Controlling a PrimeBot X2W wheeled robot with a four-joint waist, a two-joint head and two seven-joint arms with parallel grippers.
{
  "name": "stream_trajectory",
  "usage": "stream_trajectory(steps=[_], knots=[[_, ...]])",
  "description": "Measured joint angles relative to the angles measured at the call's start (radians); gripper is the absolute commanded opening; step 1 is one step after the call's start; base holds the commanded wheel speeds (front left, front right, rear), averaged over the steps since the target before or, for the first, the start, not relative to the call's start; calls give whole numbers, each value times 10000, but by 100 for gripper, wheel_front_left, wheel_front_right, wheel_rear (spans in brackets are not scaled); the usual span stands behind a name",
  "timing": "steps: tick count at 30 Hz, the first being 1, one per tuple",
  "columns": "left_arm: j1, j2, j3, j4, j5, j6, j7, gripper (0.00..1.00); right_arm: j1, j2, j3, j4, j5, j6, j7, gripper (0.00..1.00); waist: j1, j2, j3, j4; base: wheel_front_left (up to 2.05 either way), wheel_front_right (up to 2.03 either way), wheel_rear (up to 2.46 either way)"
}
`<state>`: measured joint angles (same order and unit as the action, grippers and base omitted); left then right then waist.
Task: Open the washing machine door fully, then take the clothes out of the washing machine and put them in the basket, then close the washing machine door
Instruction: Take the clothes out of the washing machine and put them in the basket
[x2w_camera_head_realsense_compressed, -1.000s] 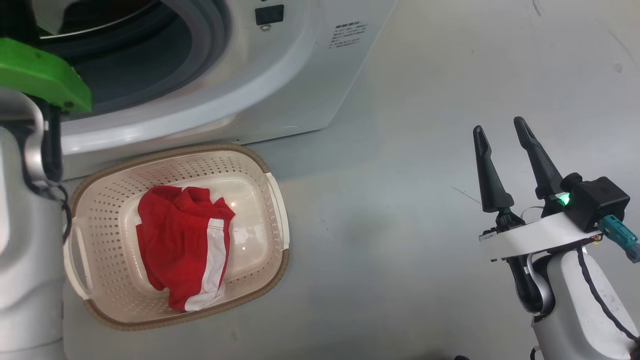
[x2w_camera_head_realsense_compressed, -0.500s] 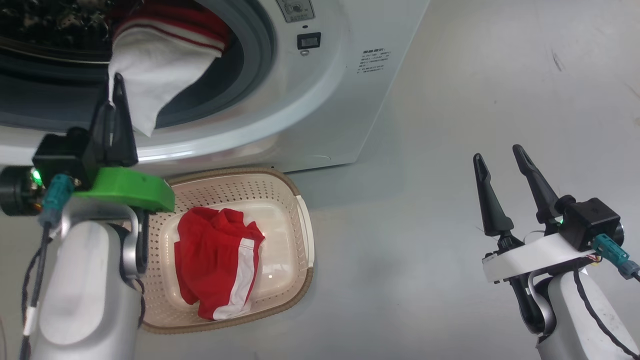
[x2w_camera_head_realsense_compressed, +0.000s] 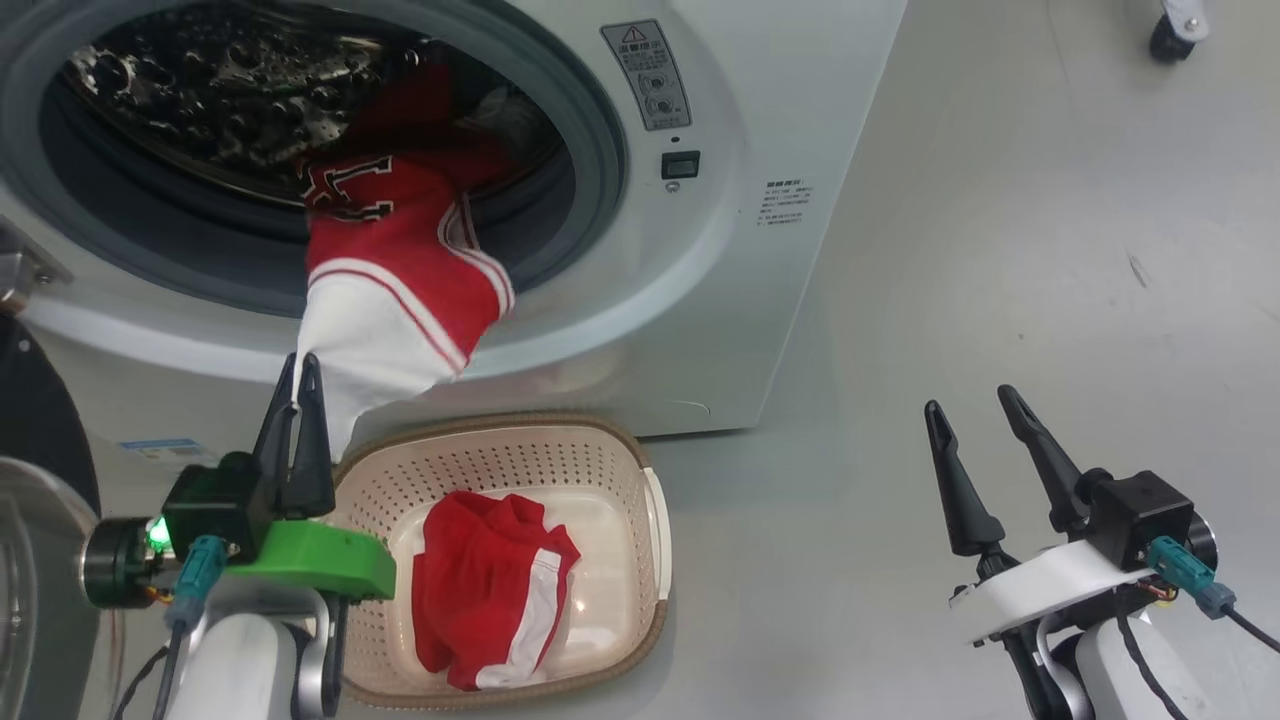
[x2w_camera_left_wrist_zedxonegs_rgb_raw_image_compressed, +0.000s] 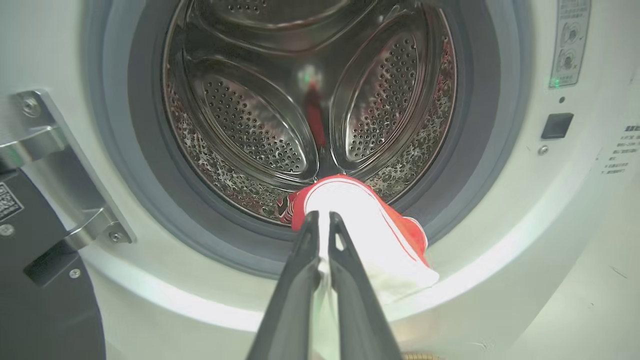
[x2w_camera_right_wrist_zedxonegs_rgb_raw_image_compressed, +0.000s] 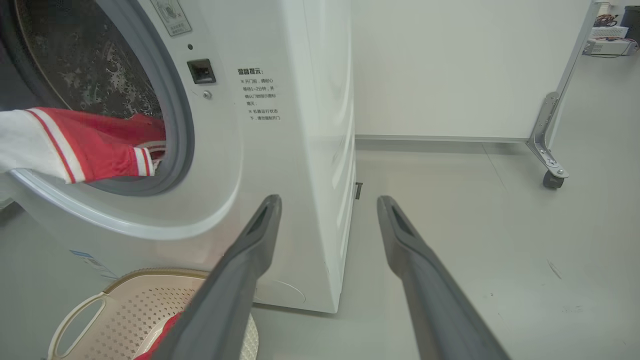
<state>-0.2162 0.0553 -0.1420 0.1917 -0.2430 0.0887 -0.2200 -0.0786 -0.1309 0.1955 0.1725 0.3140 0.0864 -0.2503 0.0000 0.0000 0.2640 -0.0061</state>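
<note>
The washing machine (x2w_camera_head_realsense_compressed: 760, 300) stands open, its black door (x2w_camera_head_realsense_compressed: 40, 420) swung out at the far left. A red jersey with white trim (x2w_camera_head_realsense_compressed: 400, 270) hangs out of the steel drum (x2w_camera_left_wrist_zedxonegs_rgb_raw_image_compressed: 300, 100) over the grey ring. My left gripper (x2w_camera_head_realsense_compressed: 300, 365) is shut on its white lower edge, just above the basket (x2w_camera_head_realsense_compressed: 640, 500). In the left wrist view the left gripper (x2w_camera_left_wrist_zedxonegs_rgb_raw_image_compressed: 323, 216) pinches that white cloth (x2w_camera_left_wrist_zedxonegs_rgb_raw_image_compressed: 370, 230). A second red garment (x2w_camera_head_realsense_compressed: 490, 590) lies in the basket. My right gripper (x2w_camera_head_realsense_compressed: 970, 400) hangs open over bare floor to the right, holding nothing.
The basket sits on the grey floor against the washer's front. In the right wrist view the right gripper (x2w_camera_right_wrist_zedxonegs_rgb_raw_image_compressed: 327, 200) points past the washer's corner (x2w_camera_right_wrist_zedxonegs_rgb_raw_image_compressed: 320, 150). A white partition on a castor foot (x2w_camera_right_wrist_zedxonegs_rgb_raw_image_compressed: 550, 175) stands beyond. The door's hinge bracket (x2w_camera_left_wrist_zedxonegs_rgb_raw_image_compressed: 50, 150) juts out left of the drum.
The head camera has tilted up, bringing the drum into view. My left gripper has drawn back from the drum with the jersey's white edge, and more of the jersey hangs out. The right gripper stays open.
</note>
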Motion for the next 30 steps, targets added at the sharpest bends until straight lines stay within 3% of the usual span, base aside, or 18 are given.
stream_trajectory(steps=[13,30], knots=[[1556,15,-113,-1030,0,77,4,0,689,222,303,-132,2,-96,299,100,0,0,-1301,484,0,0,0],[2689,44,-711,-1889,148,77,677,0,1118,230,316,-556,6,-203,497,100,0,0,-1523,475,0,0,0]])
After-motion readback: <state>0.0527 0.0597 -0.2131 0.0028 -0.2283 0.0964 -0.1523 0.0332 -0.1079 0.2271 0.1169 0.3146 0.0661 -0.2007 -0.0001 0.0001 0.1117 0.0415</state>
